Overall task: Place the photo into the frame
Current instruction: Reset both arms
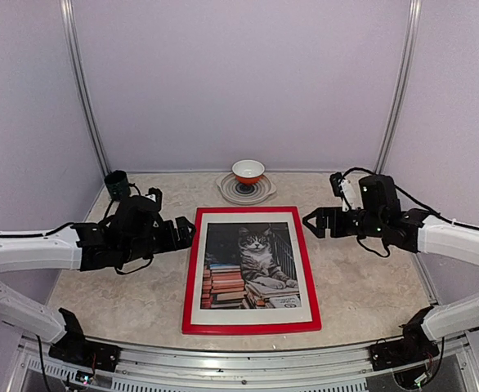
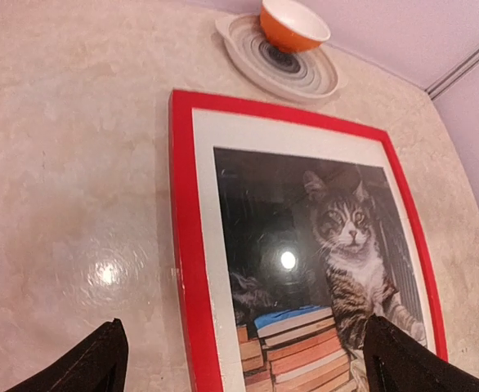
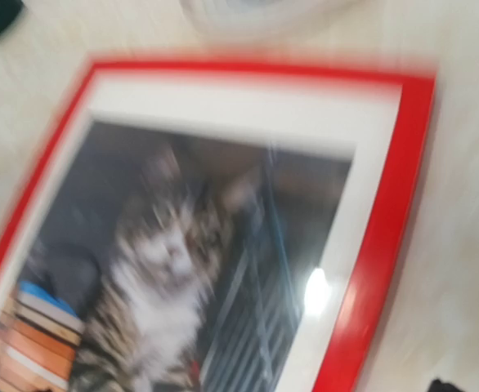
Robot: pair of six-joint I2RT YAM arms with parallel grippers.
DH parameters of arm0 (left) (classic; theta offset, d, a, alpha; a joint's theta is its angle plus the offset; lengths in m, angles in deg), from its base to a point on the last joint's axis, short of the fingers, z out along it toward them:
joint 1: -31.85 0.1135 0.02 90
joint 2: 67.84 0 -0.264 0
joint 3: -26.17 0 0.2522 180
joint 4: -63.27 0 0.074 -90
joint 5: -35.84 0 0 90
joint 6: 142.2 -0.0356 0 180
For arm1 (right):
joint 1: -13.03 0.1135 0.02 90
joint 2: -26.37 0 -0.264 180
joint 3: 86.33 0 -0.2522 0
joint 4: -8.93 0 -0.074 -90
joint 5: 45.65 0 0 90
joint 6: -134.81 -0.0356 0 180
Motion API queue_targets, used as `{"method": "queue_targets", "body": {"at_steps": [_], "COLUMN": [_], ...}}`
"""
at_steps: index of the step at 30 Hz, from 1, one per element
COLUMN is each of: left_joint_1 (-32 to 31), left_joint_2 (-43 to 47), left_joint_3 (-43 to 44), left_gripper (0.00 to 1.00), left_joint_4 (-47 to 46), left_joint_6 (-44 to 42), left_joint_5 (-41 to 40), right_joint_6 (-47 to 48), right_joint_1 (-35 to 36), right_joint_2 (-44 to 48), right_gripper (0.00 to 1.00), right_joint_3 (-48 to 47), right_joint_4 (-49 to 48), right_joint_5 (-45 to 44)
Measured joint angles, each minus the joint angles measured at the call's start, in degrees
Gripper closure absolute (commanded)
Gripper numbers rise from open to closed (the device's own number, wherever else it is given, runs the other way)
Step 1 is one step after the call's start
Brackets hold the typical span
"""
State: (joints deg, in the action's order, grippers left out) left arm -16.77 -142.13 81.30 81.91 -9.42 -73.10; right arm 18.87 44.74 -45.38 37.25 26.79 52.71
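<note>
Photo (image 1: 252,265) within frame (image 1: 251,327), on table (image 1: 370,278), bowl (image 1: 248,171) beyond far edge

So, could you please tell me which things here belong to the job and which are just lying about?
Job: photo, frame.
Lying about: bowl, plate, dark cup.

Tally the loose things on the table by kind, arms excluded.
red frame: 1
cat photo, inside the frame: 1
white mat: 1
orange bowl: 1
striped plate: 1
dark cup: 1
Total: 6
</note>
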Motion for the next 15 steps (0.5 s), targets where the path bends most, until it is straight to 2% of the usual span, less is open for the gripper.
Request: {"method": "queue_targets", "body": {"at_steps": [9, 15], "left_joint_1": [0.0, 0.0], "left_joint_2": [20.5, 32.2], "left_joint_3": [3.6, 2.5], "left_gripper": [0.01, 0.01], "left_joint_4": [4.6, 8.3], "left_joint_6": [-12.6, -18.6], "left_joint_5": [-10.7, -17.4], "right_joint_6": [14.9, 21.0], "right_joint_1": [0.0, 0.0], "right_joint_2": [29.3, 38.1], "right_gripper": [0.01, 0.01], "right_joint_3": [-5.9, -8.1], "right_joint_4": [9.9, 15.2], "right_joint_5": [-7.5, -15.6]}}
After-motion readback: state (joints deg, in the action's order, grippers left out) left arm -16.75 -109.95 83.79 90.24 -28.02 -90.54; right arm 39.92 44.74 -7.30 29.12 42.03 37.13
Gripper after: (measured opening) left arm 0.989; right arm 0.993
